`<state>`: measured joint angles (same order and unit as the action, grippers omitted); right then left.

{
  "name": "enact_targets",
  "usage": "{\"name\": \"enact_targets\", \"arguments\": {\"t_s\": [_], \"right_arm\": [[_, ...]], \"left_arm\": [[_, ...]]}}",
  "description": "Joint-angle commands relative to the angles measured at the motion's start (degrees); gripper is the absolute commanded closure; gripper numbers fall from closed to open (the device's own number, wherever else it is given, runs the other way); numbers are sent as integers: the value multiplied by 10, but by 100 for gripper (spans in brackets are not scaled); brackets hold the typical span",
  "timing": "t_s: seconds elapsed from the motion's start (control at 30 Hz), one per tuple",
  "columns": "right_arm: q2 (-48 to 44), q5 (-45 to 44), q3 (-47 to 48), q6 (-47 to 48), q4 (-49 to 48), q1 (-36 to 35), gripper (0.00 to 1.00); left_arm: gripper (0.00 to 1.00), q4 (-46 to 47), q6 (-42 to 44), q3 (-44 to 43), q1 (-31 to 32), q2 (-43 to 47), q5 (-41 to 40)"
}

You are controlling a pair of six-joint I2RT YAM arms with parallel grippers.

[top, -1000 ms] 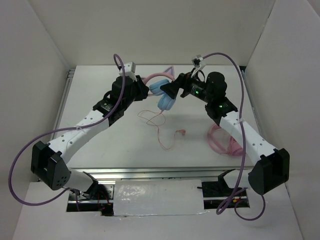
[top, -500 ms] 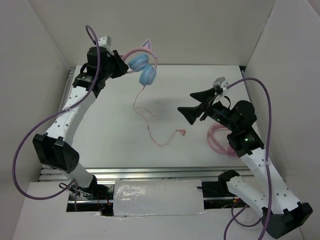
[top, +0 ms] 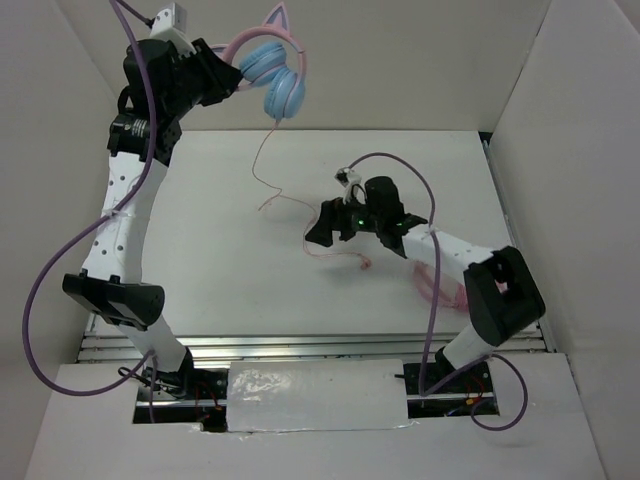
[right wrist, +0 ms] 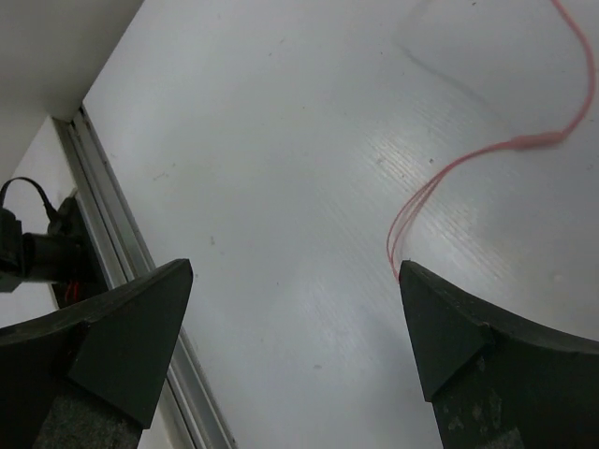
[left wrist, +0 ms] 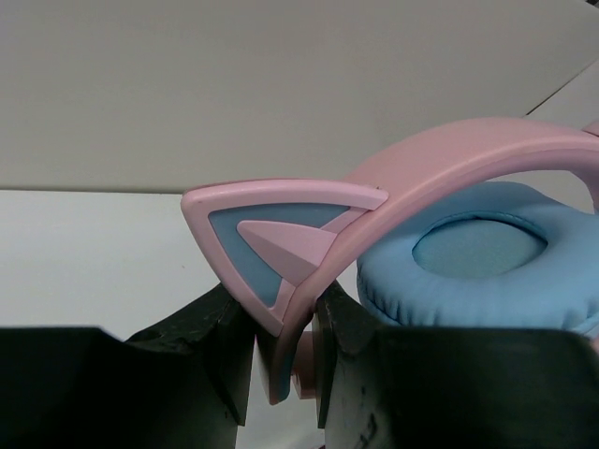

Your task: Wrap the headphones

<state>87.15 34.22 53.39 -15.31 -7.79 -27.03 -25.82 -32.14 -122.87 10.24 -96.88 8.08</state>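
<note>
**Headphones held high above the table, cable trailing down**

The headphones (top: pixel 272 75), with light blue earcups, a pink headband and cat ears, hang in the air well above the far left part of the table (top: pixel 200 260). The left gripper (top: pixel 222 78) pinches the headband; the left wrist view shows its dark fingers (left wrist: pixel 225 337) pressed on either side of the band, right at the base of one cat ear (left wrist: pixel 271 234).

From the lower earcup the thin pink cable (top: pixel 262 165) drops to the table. It lies there in loose bends across the middle.

The right gripper (top: pixel 325 225) hovers low over the middle of the table with its jaws spread wide and nothing between them. In its wrist view a loop of the cable runs up to one fingertip (right wrist: pixel 440 327).

A coiled pink cable (top: pixel 440 288) lies at the table's right side, partly under the right arm.
</note>
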Motion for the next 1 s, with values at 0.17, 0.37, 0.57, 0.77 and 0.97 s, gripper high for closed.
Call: {"name": "enact_targets", "arguments": {"t_s": [0.17, 0.37, 0.57, 0.77, 0.97], "right_arm": [[100, -91, 105, 24, -135, -61, 0], [150, -49, 160, 193, -72, -35, 0], [186, 48, 209, 229, -79, -55, 0], [258, 45, 256, 187, -158, -93, 0], [367, 7, 389, -7, -302, -102, 0]], "left_arm": [[100, 18, -37, -63, -26, 6, 70], [100, 36, -67, -71, -66, 37, 185], [100, 101, -126, -66, -87, 51, 271], [100, 140, -186, -112, -115, 20, 336], [100, 194, -223, -100, -119, 22, 374]]}}
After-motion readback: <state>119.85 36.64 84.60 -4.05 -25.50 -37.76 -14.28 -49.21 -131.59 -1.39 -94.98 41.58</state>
